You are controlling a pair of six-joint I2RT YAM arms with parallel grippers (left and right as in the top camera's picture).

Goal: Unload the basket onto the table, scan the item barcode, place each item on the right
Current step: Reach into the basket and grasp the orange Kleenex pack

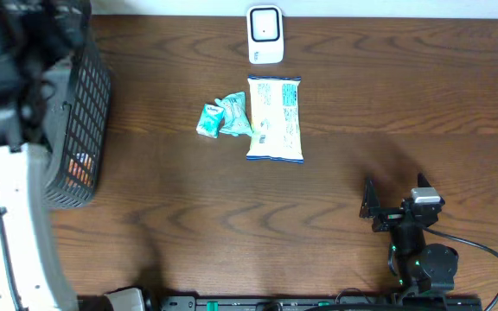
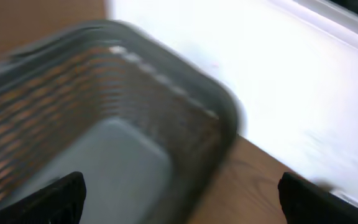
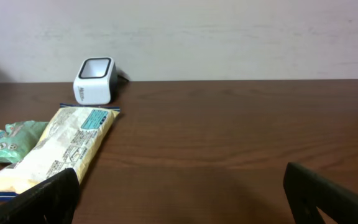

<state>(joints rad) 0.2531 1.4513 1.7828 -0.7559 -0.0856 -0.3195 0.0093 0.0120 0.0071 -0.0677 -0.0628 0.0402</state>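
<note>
— What sat on the dark brown wooden table (image 3: 229,137)?
— A white boxy scanner (image 3: 94,81) near the far edge, by the pale wall (image 3: 229,37). In front of it lay a long pale-yellow snack packet (image 3: 51,152), with small crinkled green packets (image 3: 8,142) just beside it, toward the left edge.
— And the right gripper (image 3: 180,193)?
— Jaws wide apart, nothing between.
</note>
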